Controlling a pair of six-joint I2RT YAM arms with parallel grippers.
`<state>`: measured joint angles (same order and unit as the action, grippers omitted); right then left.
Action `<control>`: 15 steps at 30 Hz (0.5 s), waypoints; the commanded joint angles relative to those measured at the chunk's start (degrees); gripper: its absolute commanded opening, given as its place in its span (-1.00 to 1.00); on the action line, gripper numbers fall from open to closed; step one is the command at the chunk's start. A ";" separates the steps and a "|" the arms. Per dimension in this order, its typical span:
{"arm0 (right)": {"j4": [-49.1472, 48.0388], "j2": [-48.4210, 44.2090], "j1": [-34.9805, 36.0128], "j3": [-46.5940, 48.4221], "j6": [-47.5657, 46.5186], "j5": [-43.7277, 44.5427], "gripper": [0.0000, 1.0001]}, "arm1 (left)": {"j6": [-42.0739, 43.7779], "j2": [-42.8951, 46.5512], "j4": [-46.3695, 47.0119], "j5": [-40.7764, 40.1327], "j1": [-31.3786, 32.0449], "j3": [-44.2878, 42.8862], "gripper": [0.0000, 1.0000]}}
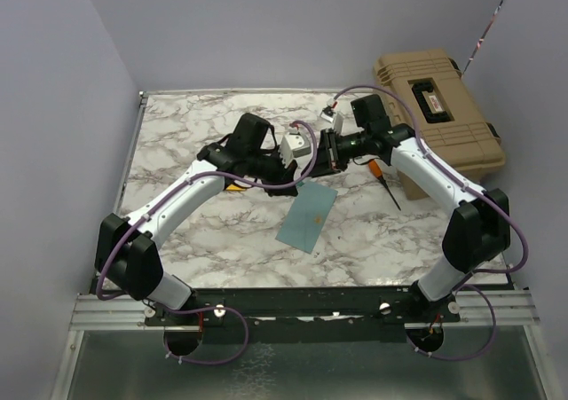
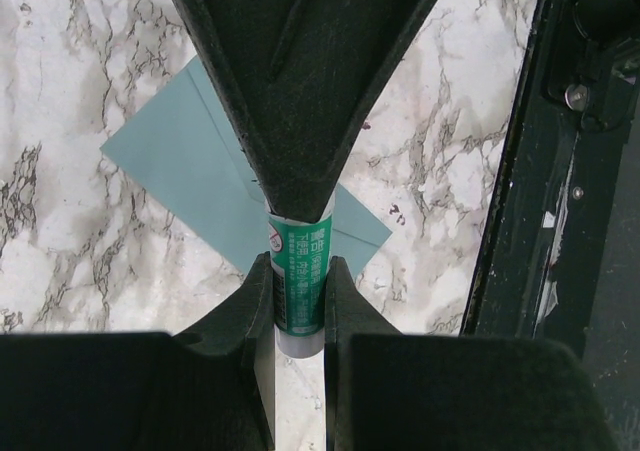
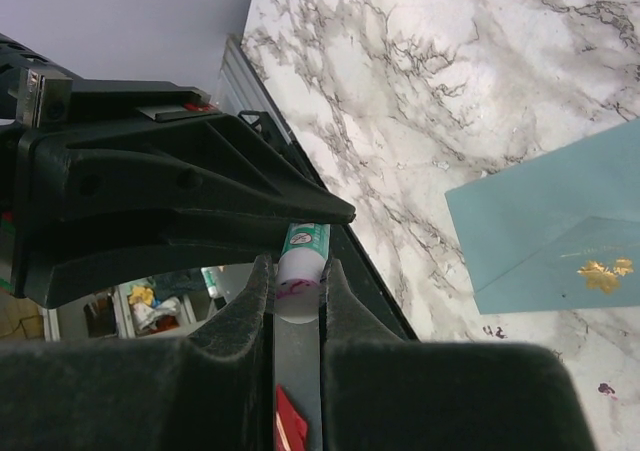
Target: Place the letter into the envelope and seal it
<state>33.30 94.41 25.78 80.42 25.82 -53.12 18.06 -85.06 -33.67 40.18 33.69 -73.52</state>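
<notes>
The teal-blue envelope (image 1: 306, 215) lies flat on the marble table, with its gold seal sticker (image 3: 600, 273) showing in the right wrist view. It also shows in the left wrist view (image 2: 190, 151). The cream letter is not in view. Above the envelope's far end my two grippers meet on a green glue stick (image 2: 298, 281). My left gripper (image 2: 298, 276) is shut on its green body. My right gripper (image 3: 298, 276) is shut on its white cap (image 3: 298, 289). From above, the left gripper (image 1: 302, 152) and the right gripper (image 1: 330, 149) face each other.
A tan hard case (image 1: 435, 107) stands at the back right. An orange-handled tool (image 1: 383, 176) lies by the right arm. The black front rail (image 2: 560, 221) runs along the table's near edge.
</notes>
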 commanded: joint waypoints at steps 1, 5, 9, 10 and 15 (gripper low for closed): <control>2.25 1.70 10.29 -2.76 2.72 -7.56 -0.99 | 1.01 0.73 28.71 0.44 3.00 -6.41 -1.00; -0.13 2.24 11.63 -3.79 4.01 -8.99 -0.99 | -2.62 3.50 39.77 -1.28 3.05 -0.84 -1.00; -0.74 3.06 11.98 -4.21 4.73 -9.96 -0.99 | -3.55 3.26 43.02 -2.28 2.97 -0.43 -1.00; -0.78 3.31 12.08 -4.22 4.76 -10.02 -0.99 | -3.84 3.01 43.23 -2.53 3.01 -0.63 -1.00; 3.09 3.38 11.24 -1.12 3.00 -6.58 -0.99 | -4.82 4.56 40.94 -4.82 2.69 1.43 -1.00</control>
<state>29.19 95.37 28.12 78.72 26.52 -51.24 14.39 -83.05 -32.32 35.22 34.26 -69.84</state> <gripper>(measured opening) 0.119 0.150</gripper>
